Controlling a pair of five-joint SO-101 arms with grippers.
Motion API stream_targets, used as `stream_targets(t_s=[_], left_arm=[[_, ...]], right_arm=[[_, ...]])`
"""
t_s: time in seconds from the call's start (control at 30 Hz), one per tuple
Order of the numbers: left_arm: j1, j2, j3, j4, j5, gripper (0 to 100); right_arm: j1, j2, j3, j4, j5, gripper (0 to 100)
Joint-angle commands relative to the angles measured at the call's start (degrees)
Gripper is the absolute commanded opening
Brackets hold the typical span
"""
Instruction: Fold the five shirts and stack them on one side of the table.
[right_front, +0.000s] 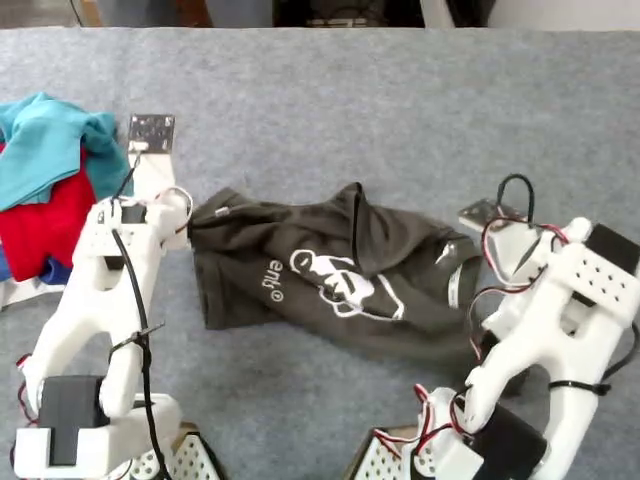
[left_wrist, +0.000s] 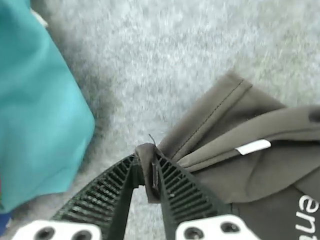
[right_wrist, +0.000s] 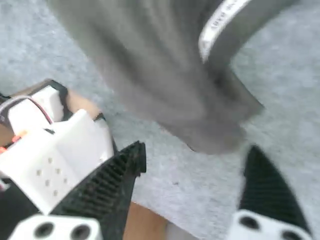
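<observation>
Clamping the left gripper (left_wrist: 147, 159) tight on a bunched edge of the dark olive shirt (right_front: 330, 270). Holding the right gripper (right_wrist: 196, 150) spread wide over the grey table (right_front: 400, 100), by that shirt's opposite end, touching nothing. Lying crumpled mid-table, white print facing up. Sitting heaped at the table's edge beside the left arm: teal shirt (right_front: 45, 140) over red shirt (right_front: 45, 225).

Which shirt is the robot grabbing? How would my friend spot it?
Start at the grey table. In its middle lies a crumpled shirt, one corner pinched in the left end effector. It is dark olive-brown with a white print, unlike the teal shirt and red shirt heaped at the side.
</observation>
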Motion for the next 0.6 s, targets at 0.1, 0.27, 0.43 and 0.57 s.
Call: stream_targets(t_s=[0.1,0.27,0.43,0.57], left_arm=[[2.2,-0.8,8.1,-12.8,2.7,3],[1.5,-0.7,10.9,-17.7,7.0,3],[-1.4,-0.6,11.3,-18.9,7.5,3],[-1.4,-0.6,11.4,-18.9,7.5,3]], right_arm=[[-3.6,-1.9,-9.8,0.4,-1.8,31.4],[-17.8,-1.5,-10.9,-1.4,-10.5,6.6],[-33.3,0.2,-3.9,-10.0,-20.4,5.4],[-42.2,5.4,1.9,-20.4,-29.2,4.5]])
